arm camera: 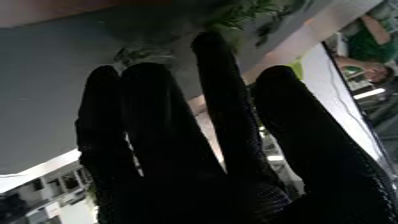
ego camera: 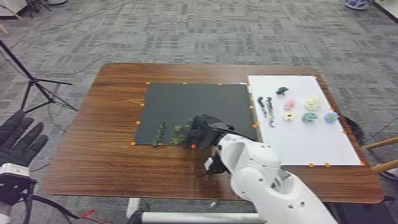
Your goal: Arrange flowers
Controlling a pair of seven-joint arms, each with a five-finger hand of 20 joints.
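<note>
- Right hand (ego camera: pixel 206 132): fingers (arm camera: pixel 158 105) straight, released; a low sweep could drag the leafy sprig (ego camera: pixel 179 134) askew on the black mat (ego camera: pixel 195 102).
- Green stem (ego camera: pixel 160 134) nearby: sideways drift might knock it.
- Flowers (ego camera: pixel 309 117) on the white sheet (ego camera: pixel 311 145): a hard pinch could crush them.
- Left hand (ego camera: pixel 22 140): fingers straight, beside the bench (ego camera: pixel 93 162).

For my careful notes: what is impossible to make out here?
Head view:
- whether the right hand touches the leafy sprig, hidden by its glove
- left hand's outer side, cut off by the left edge
- what the small black item is, too small
Right wrist view:
- the greenery's shape, blurred
</note>
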